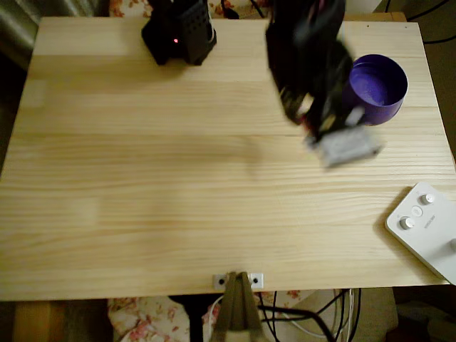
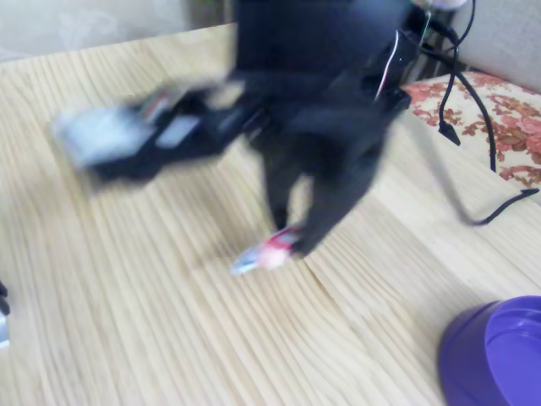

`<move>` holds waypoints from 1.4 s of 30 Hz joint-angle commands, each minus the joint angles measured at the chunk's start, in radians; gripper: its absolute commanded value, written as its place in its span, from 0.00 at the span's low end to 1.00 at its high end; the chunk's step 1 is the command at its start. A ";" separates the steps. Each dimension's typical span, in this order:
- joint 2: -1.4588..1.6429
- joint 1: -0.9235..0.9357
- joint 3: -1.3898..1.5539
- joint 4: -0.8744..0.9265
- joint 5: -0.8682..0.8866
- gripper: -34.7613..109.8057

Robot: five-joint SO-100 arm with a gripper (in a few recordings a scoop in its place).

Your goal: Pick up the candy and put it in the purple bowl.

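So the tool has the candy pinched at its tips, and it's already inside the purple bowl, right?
Not quite. The tool does have the candy pinched at its tips, but it is not inside the bowl. The fixed view shows the candy over bare table, well apart from the bowl at the lower right. The picture is blurred by motion.

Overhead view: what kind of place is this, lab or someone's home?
Probably a home setup. A plain pine tabletop sits above floral-patterned fabric, with loose cables trailing below its edge and a white device with round knobs nearby.
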 commanded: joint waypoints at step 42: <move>-0.141 -0.416 -0.089 -0.499 0.034 0.35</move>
